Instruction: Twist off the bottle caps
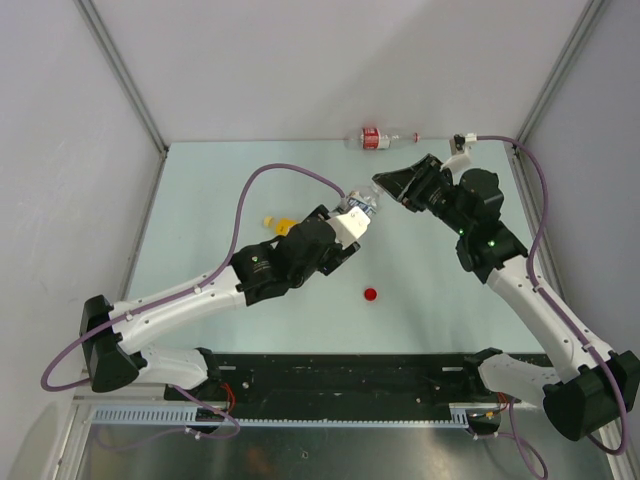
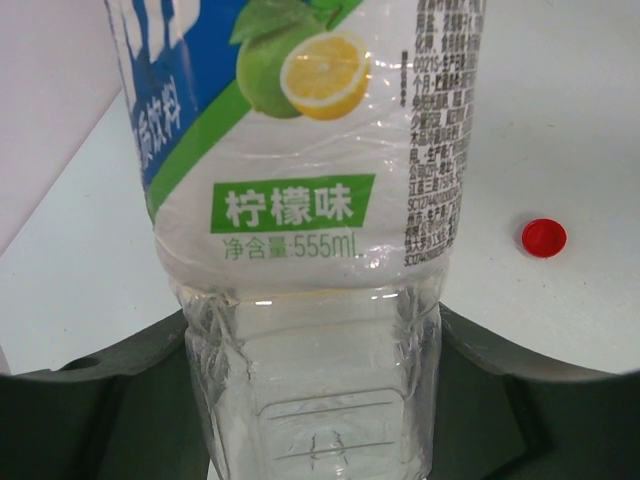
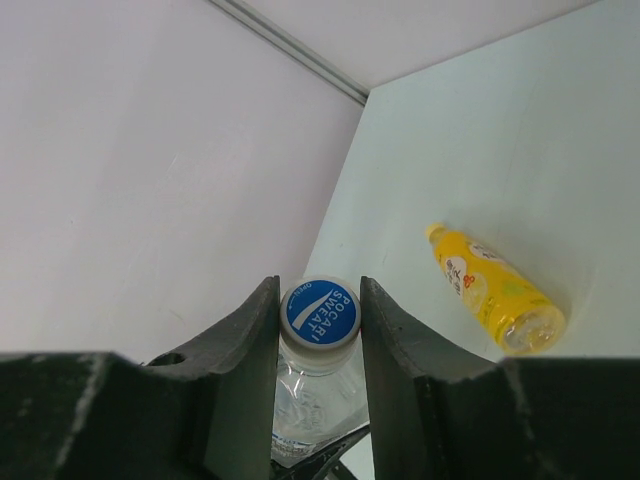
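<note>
At right pincer (image 3: 319, 296), POCARI SWEAT blue cap (image 3: 320, 313), 555ml bottle (image 2: 310, 385)

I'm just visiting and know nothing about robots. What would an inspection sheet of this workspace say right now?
Surface: pale green table.
Job's things: short clear bottle held; blue cap on it; red cap loose on table; yellow bottle and red-label bottle lying down.
Clutter: nothing seen.
End effectors: left end effector shut on short clear bottle; right end effector shut on blue cap.
Cables: purple cables hang in loose loops.
Surroundings: white walls, metal frame posts.
</note>
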Tool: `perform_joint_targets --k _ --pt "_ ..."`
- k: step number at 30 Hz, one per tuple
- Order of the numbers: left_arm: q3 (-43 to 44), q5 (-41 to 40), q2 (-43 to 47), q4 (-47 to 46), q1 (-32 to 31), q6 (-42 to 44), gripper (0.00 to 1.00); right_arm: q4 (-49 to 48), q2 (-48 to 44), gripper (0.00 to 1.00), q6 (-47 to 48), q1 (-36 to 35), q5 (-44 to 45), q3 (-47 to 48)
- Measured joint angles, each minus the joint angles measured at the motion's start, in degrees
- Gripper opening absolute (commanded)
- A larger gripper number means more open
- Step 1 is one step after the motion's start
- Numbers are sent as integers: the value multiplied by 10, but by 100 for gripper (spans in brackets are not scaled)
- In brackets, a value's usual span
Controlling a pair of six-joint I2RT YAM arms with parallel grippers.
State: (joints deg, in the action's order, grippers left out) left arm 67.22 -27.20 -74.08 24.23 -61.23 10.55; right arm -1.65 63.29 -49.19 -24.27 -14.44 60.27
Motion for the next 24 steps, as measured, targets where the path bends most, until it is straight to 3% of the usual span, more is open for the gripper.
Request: perform_joint_targets --k 5,9,13,24 --pt "0 -1 0 0 0 0 30 -24 -3 0 16 -2 -5 -11" --pt "0 3 1 0 0 -1 18 -48 -9 0 28 -1 -17 -23" --pt "0 23 13 6 1 -7 14 -83 -17 0 31 3 -44 -37" --pt "-1 191 64 11 33 -31 13 -170 -50 0 49 16 -136 -54"
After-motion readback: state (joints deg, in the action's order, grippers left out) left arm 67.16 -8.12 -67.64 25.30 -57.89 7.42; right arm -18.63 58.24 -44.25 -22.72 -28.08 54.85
